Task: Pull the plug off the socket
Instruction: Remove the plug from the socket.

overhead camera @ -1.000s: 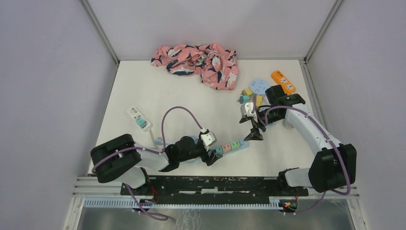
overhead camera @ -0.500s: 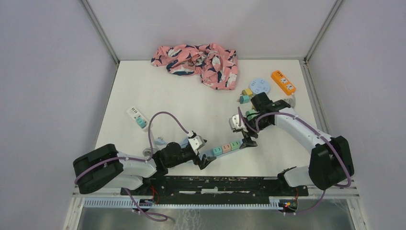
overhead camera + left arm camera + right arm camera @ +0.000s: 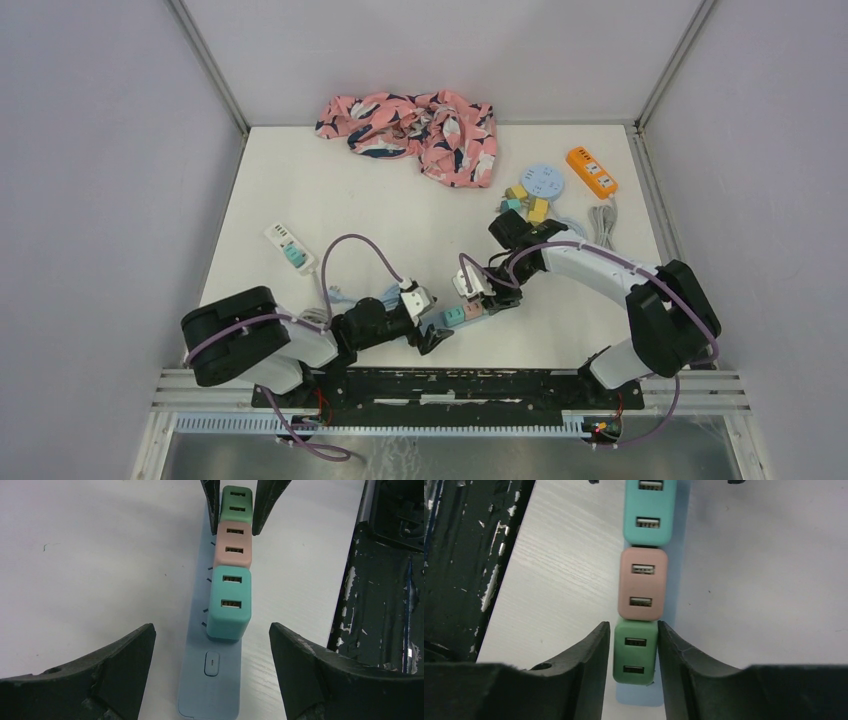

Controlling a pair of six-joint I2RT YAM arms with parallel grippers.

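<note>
The left gripper (image 3: 434, 336) sits low at the near edge of the table (image 3: 350, 190), its 2 fingers (image 3: 100, 680) spread wide apart; they straddle the near end of the light-blue power strip (image 3: 210, 690) with bare table showing on both sides, and nothing is gripped. The strip lies flat; in the top view its long axis runs diagonally, from the left gripper at near-left toward the right gripper (image 3: 634, 636) at far-right. 3 USB plugs stand in a row along that axis, touching one another, ports facing straight up: the teal plug (image 3: 229, 602) nearest the left gripper, just past the switch (image 3: 212, 663); the pink plug (image 3: 233, 544) in the middle; the green plug (image 3: 635, 652) at the far end. The right gripper is clamped on the green plug — 1 finger pressed against each flank — and the plug is seated in the strip. Farther back, well apart: a white power strip (image 3: 284, 243) at left; a round pale-blue socket (image 3: 542, 181) and an orange power strip (image 3: 591, 171) at right; a pink patterned cloth (image 3: 410, 122) at the table's far edge.
</note>
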